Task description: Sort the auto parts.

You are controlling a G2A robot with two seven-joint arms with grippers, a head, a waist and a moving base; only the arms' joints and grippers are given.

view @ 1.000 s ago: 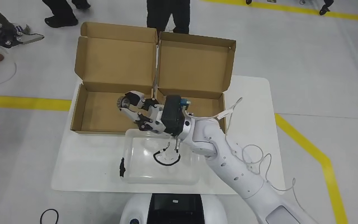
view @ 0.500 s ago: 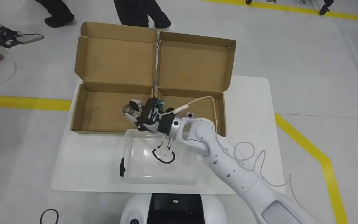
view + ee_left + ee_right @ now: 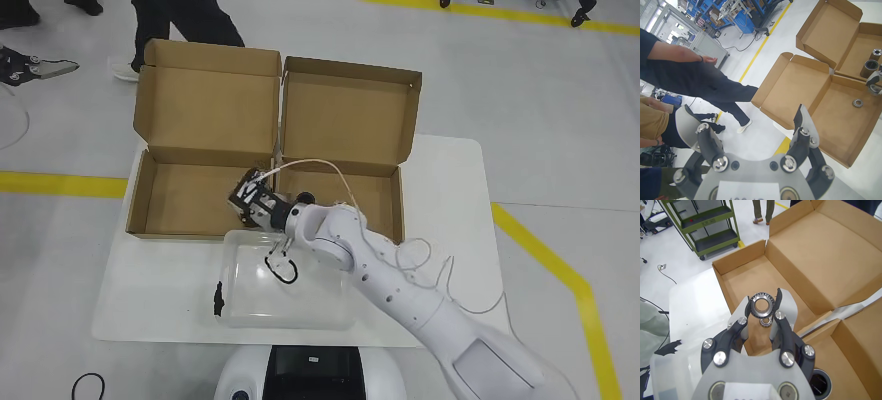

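Grey workshop floor with yellow line markings surrounds a white table. Two open cardboard boxes stand side by side on the table, lids folded back: the left box and the right box. A clear plastic tray lies just in front of them.

Right gripper: fingers drawn in narrowly on a large bearing, clamped across its outer rim, with the bore facing the wrist camera. The top view places this gripper over the left box, close to the wall beside the right box.

Small bearing: lying flat on the floor of the left box, directly below the held part and apart from it. The left wrist view also shows it there, clear of the box walls.

Right box: two dark cylindrical sleeves standing upright near the wall next to the left box.

Tray: a black cable hangs over it from the right wrist. A dark irregular piece sits at the tray's left rim; it appears to rest just outside, but the view does not settle this.

Left gripper: fingers spread wide, with floor visible between them and the left box beyond.
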